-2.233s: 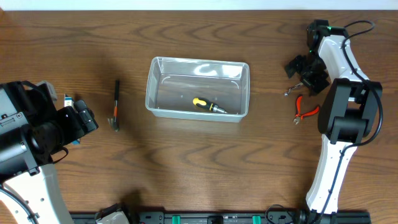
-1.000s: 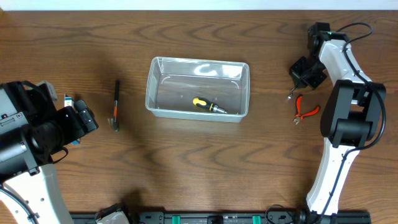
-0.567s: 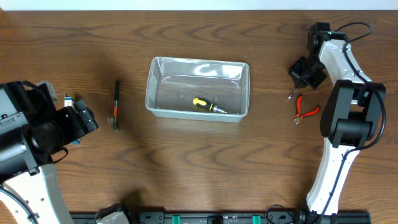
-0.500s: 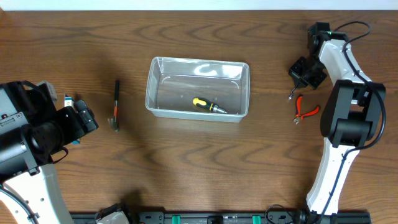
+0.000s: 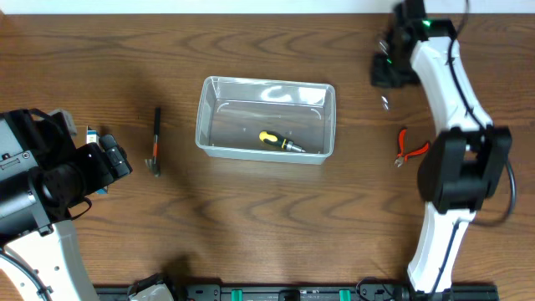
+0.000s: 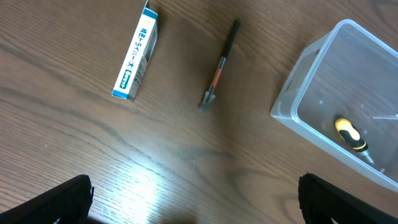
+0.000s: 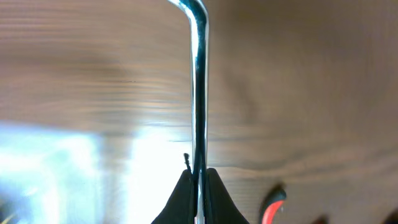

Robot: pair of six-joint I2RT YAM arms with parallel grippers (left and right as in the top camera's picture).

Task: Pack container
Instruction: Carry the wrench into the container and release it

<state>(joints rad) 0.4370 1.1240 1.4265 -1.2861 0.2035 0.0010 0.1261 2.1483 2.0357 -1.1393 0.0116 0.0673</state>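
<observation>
**A:** On the table, your container sits dead centre, mouth up, long axis running left-right from overhead.

**B:** Yep, looks like the carry step. Your right pincer is clamped on a thin chrome rod; next you'd swing it over the container and release. Your left pincer is spread wide, empty.
</observation>
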